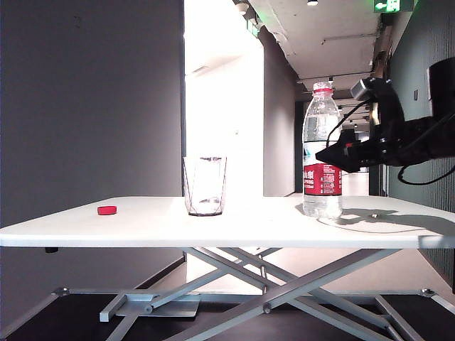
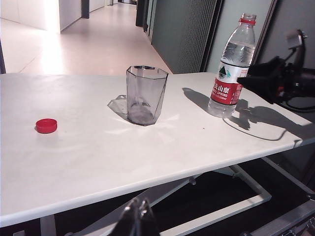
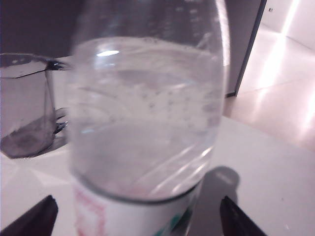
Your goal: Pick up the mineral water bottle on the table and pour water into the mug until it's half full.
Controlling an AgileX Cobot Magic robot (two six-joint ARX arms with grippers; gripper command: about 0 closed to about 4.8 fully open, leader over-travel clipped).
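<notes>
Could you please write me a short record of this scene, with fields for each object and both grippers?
bottle: upright on the table, cap off, partly full
mug: upright, looks empty, left of the bottle
red cap: on the table, far left
right gripper: open, fingertips either side of the bottle, not closed
left gripper: above table height, looks shut, holding nothing

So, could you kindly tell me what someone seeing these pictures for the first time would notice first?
Probably the mineral water bottle, standing upright near the right end of the table, with the right gripper level beside it, its fingers spread wide either side and not yet closed. Next, the empty mug at mid-table and a small red cap lying far left. The left gripper hangs shut above table height.
</notes>
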